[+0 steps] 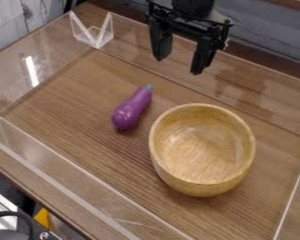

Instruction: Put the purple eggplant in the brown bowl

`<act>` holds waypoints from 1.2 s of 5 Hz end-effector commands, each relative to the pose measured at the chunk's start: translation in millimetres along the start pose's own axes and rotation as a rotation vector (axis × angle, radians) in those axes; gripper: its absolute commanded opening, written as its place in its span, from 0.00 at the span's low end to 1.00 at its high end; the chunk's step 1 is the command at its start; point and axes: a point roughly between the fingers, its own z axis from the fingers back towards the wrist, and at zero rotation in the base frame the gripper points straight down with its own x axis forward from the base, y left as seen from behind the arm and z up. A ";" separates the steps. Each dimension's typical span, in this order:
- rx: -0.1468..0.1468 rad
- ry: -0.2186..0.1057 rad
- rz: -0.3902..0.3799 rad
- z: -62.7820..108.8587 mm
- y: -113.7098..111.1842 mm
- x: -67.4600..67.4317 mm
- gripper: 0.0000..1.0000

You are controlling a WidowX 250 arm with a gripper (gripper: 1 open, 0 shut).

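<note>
The purple eggplant (132,108) lies on the wooden tabletop left of centre, its stem tip pointing up and right. Just to its right sits the brown bowl (202,147), round, light wood, with nothing inside. My black gripper (179,52) hangs above the far part of the table, behind both objects, its two fingers spread apart and open with nothing between them. It touches neither the eggplant nor the bowl.
Clear acrylic walls (40,66) ring the wooden tabletop (78,141). A small transparent stand (93,31) sits at the back left corner. The table's front edge runs along the lower left.
</note>
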 end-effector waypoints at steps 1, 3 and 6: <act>0.000 0.008 -0.049 -8.6 -2.1 -0.8 1.00; 0.001 -0.018 -0.011 -5.6 29.4 -13.2 1.00; 0.002 -0.069 0.015 -14.0 80.9 -26.1 1.00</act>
